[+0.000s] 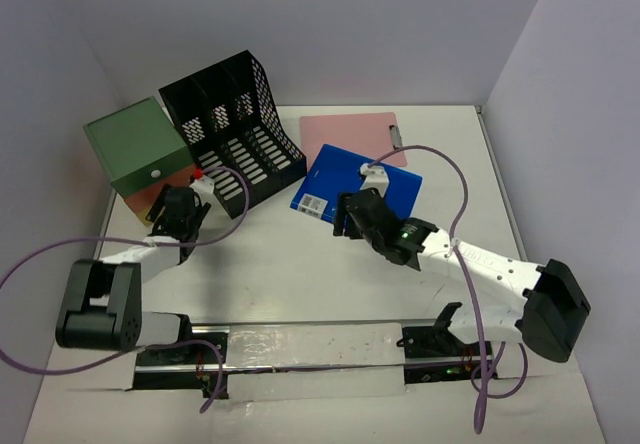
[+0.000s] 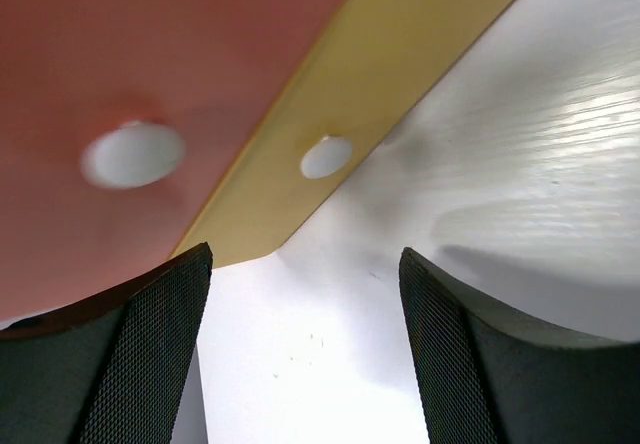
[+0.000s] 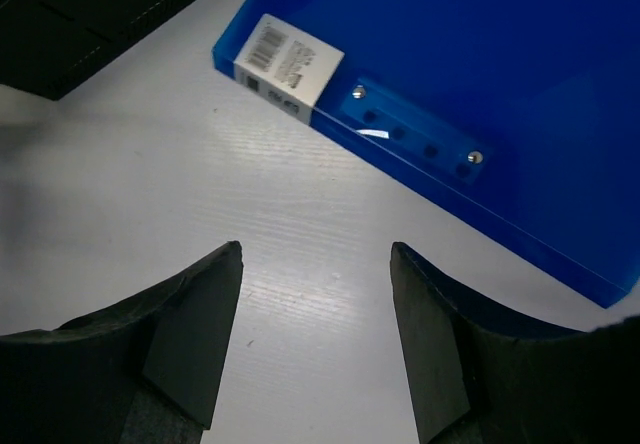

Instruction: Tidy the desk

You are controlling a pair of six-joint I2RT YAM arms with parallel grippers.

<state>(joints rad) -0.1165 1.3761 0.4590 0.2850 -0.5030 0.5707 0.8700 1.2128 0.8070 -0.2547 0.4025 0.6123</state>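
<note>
Crowding desk (image 1: 290,274) — green box (image 1: 133,144), black rack (image 1: 235,134), blue folder (image 1: 330,174); both jaws wide

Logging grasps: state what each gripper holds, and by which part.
Nothing. The left gripper and right gripper are both open above the desk.

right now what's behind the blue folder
A pink clipboard lies flat on the desk behind the blue folder; whether the folder covers its near edge cannot be told.
</note>
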